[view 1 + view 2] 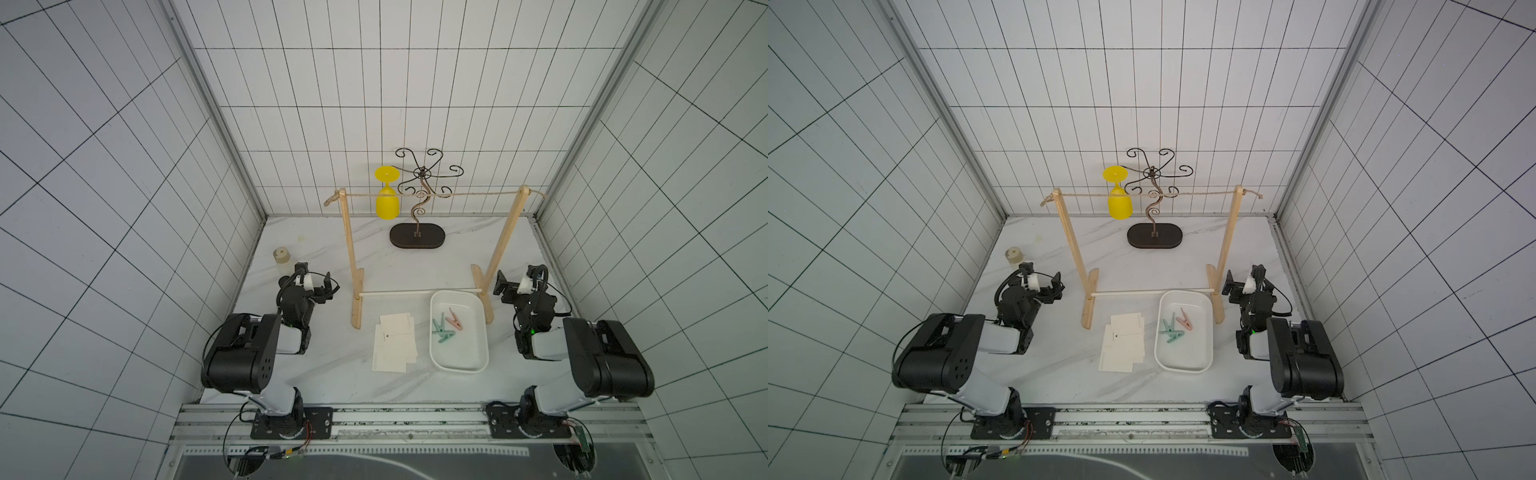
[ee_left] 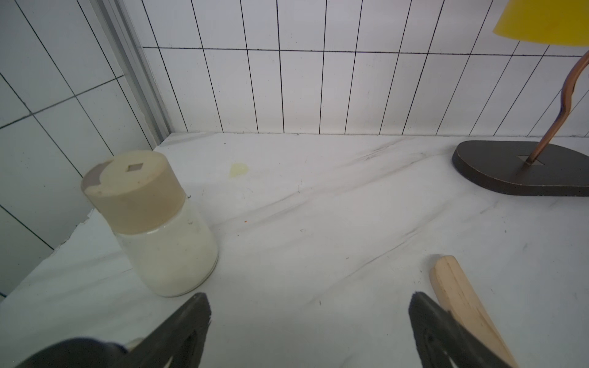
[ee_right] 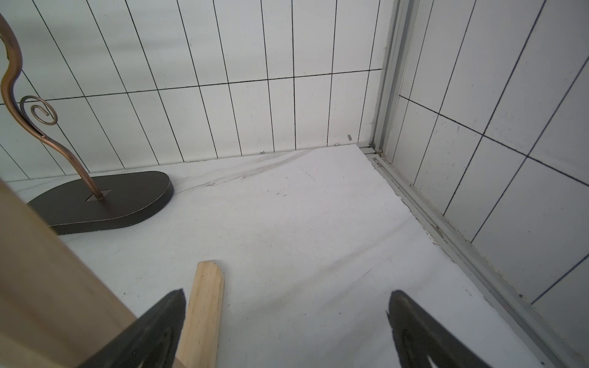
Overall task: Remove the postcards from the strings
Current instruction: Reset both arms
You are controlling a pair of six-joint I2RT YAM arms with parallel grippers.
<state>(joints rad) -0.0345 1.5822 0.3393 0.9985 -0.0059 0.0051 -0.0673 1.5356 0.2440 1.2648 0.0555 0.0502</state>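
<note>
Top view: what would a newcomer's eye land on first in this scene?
The yellow goblet hanging upside down from the scrolled metal stand at the back, behind the twine, which runs bare between its wooden posts. Next, the postcards piled on the table beside the white tray holding three clothes pegs.

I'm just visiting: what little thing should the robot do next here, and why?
Probably pick up a postcard or a peg. The string hangs bare, the postcards lie stacked on the table beside the tray, and the pegs sit inside the tray. The left gripper and right gripper are open and empty, off to either side, so the job looks not yet started.
</note>
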